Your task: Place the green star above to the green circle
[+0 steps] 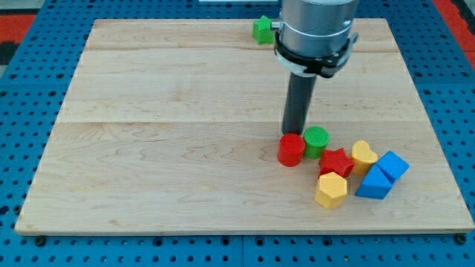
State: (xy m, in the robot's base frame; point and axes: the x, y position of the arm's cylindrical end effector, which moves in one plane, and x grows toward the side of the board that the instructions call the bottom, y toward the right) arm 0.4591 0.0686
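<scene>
The green star [261, 29] sits at the view's top edge of the wooden board [148, 148], just left of the arm's grey body. The green circle [316, 140] is a short cylinder at the lower right of the board's middle, touching a red cylinder [291, 149] on its left. My tip [295, 133] is the lower end of the dark rod; it stands right behind the red cylinder and just left of the green circle. The star is far above the tip, apart from it.
A cluster lies to the right of and below the green circle: a red star [335, 161], a yellow hexagon [331, 190], a yellow heart [363, 156], a blue triangle [372, 184] and a blue cube [392, 165]. A blue pegboard surrounds the board.
</scene>
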